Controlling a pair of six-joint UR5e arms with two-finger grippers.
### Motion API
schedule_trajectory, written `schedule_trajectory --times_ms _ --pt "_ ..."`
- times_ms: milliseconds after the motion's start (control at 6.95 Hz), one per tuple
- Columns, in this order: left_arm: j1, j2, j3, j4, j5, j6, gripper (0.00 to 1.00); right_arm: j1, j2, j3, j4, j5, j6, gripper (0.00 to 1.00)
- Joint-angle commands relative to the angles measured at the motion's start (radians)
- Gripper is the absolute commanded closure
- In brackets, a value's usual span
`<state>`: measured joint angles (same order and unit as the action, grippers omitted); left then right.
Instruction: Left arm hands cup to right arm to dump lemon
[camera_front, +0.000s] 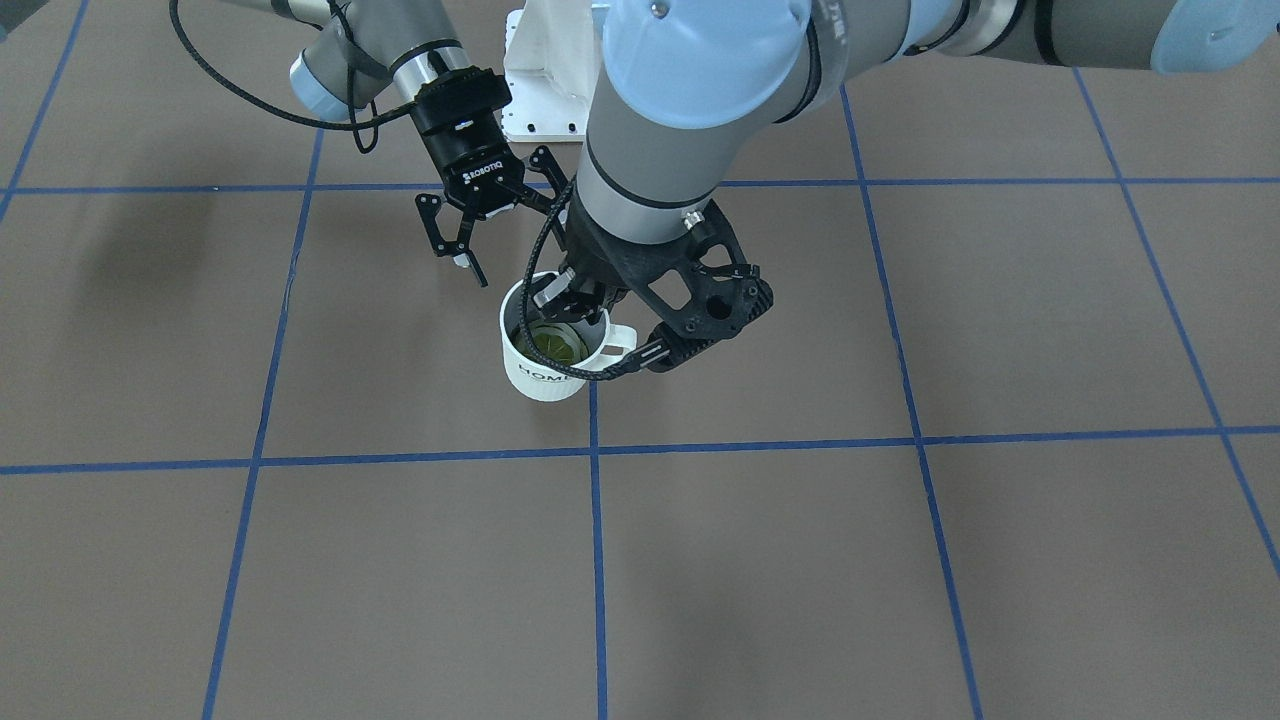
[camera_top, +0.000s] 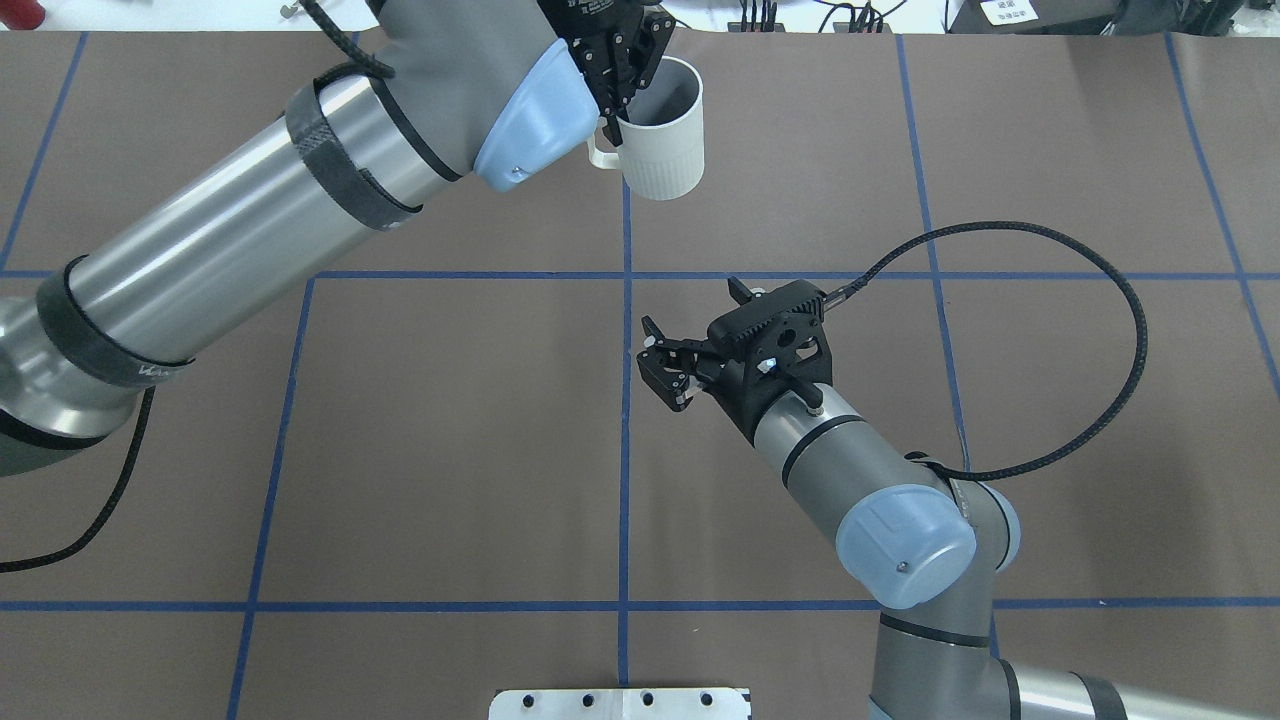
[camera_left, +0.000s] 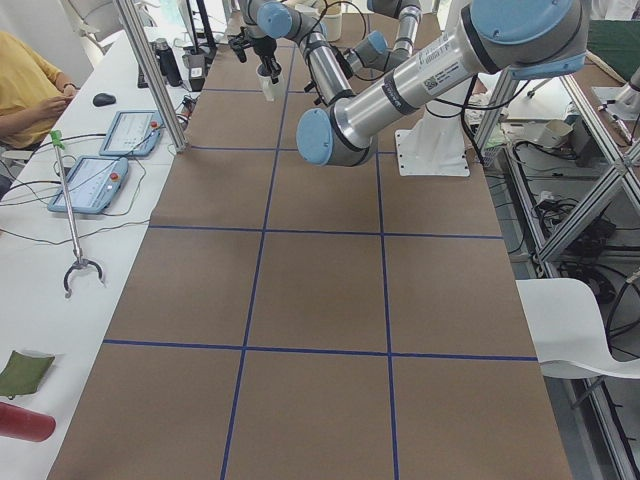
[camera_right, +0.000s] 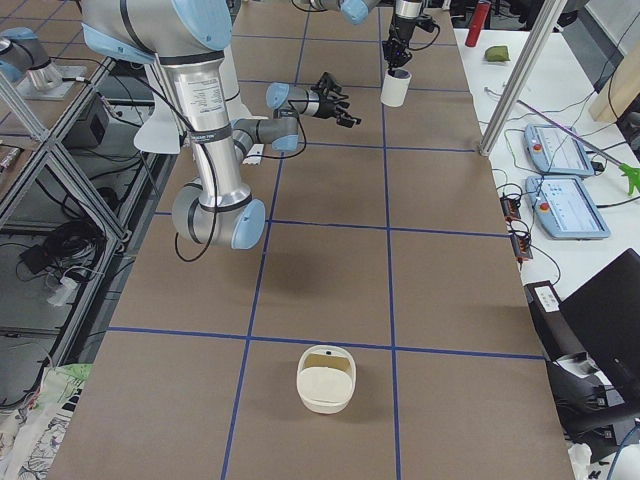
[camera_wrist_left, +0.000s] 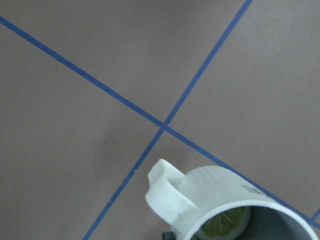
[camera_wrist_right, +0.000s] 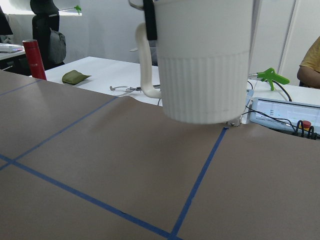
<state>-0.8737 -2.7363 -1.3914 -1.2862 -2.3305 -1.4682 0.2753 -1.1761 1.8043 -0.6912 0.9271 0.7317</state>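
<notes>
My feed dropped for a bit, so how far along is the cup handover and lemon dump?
Done: the left gripper has picked up the cup, pinching its rim by the handle, and holds it clear of the table. In hand: the open right gripper faces the cup without touching it, so the handover is pending. Left: transfer and dump; the lemon slice is in the cup.

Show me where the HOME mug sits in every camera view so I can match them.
Front-facing: mug just left of centre.
Overhead: mug at top centre.
Exterior left: mug tiny, top, left of centre.
Exterior right: mug small, top, right of centre.
Left wrist: mug at bottom edge, right.
Right wrist: mug large, top centre.
Shared landmark: the blue tape line running by the mug.
</notes>
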Motion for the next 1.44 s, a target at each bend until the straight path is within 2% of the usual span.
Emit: schedule_trajectory --times_ms 0,432,576,720,864,1008,1295 --pt "0.004 0.009 -0.043 0.033 0.003 0.160 1.00 -0.005 0.000 -0.008 0.027 -0.011 -0.006 0.01" --pt "0.042 0.012 -0.097 0.166 0.031 0.450 1.00 -0.007 0.001 -0.003 0.027 -0.010 -0.009 0.01" --pt "0.073 0.018 -0.095 0.172 0.071 0.472 1.00 -0.011 0.004 -0.002 0.032 -0.010 -0.009 0.01" --pt "0.082 0.018 -0.089 0.174 0.071 0.474 1.00 -0.018 0.028 -0.002 0.051 -0.034 -0.012 0.01" --pt "0.084 0.017 -0.089 0.186 0.071 0.474 1.00 -0.050 0.045 -0.002 0.052 -0.135 -0.046 0.01" --pt "0.091 0.018 -0.083 0.189 0.069 0.474 1.00 -0.068 0.047 -0.002 0.055 -0.190 -0.058 0.01" --pt "0.104 0.003 -0.077 0.255 0.071 0.474 1.00 -0.070 0.044 -0.006 0.064 -0.208 -0.060 0.01"
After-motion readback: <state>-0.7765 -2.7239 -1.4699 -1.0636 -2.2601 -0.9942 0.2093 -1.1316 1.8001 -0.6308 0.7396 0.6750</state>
